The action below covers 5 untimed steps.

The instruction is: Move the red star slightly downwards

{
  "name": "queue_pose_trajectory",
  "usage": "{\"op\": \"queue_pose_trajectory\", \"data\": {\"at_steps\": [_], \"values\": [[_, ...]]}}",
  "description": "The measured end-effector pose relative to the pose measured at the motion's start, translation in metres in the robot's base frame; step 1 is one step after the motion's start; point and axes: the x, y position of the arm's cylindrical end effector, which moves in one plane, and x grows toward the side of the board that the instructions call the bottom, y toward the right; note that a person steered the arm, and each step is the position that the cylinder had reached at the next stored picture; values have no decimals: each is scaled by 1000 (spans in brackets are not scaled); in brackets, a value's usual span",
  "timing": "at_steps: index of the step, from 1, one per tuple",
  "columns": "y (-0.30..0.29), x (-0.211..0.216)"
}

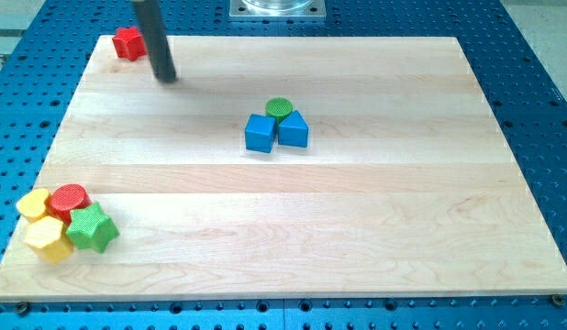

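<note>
The red star (128,43) lies at the wooden board's top left corner, close to the top edge. My rod comes down from the view's top, and my tip (166,78) rests on the board just right of and below the star, a short gap apart from it.
A green cylinder (280,108), a blue cube (260,133) and a blue triangular block (294,130) cluster at the board's middle. At the bottom left sit a red cylinder (70,198), a green star (92,228) and two yellow blocks (32,204), (48,238). The board (357,211) lies on a blue perforated table.
</note>
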Motion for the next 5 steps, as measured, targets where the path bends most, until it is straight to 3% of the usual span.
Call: {"op": "queue_pose_trajectory", "data": {"at_steps": [1,4,5], "values": [[-1,-60],[-43,-61],[-65,-44]]}}
